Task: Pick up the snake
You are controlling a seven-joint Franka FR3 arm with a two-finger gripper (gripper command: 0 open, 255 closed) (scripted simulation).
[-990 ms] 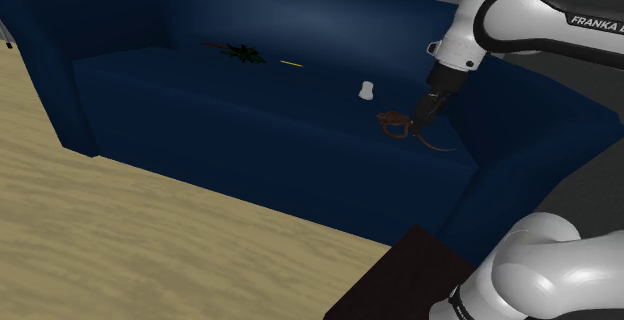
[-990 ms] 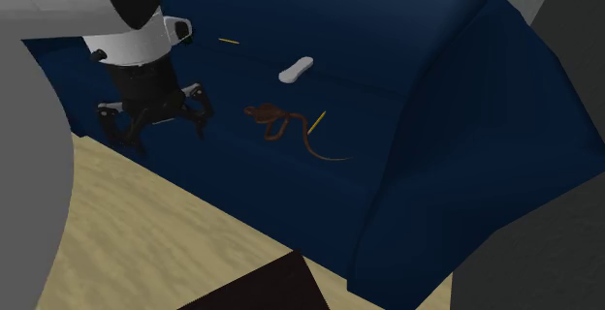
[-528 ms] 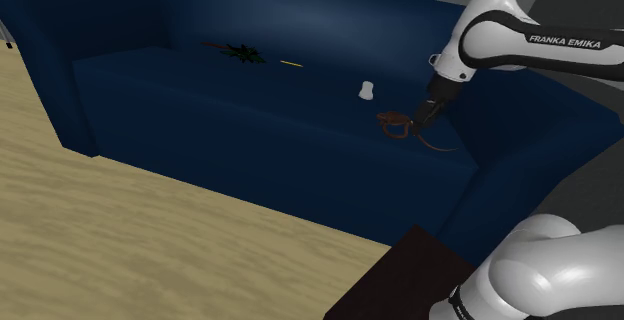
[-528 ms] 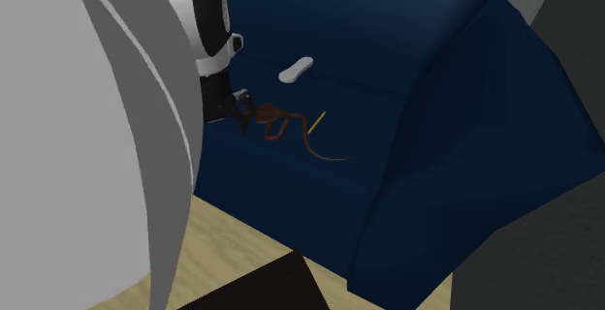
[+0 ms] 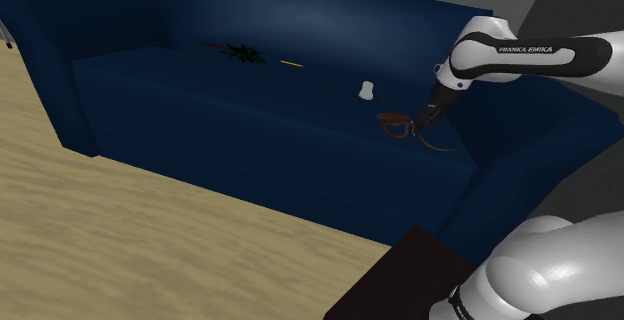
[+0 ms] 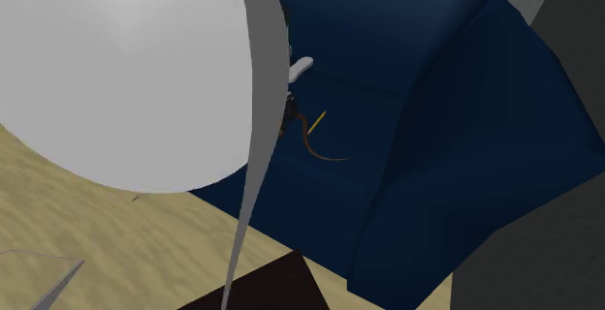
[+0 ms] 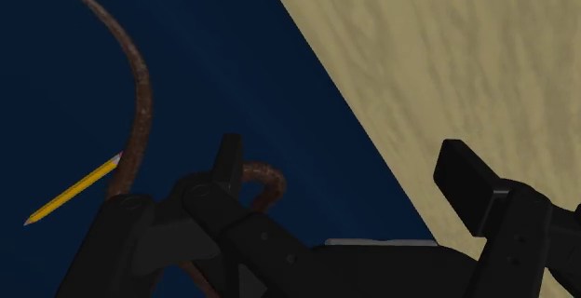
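Right of centre in the shoulder view, my claw (image 5: 418, 126) is still well above the brown snake (image 5: 390, 121) on the blue sofa (image 5: 250, 108) seat. Both fingers (image 7: 475, 180) spread, nothing pinched; not yet low enough to close, I judge.

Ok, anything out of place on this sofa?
Odd only as clutter: a brown snake lies on the blue sofa seat with a yellow pencil beside it. Nothing looks spilled or damaged.
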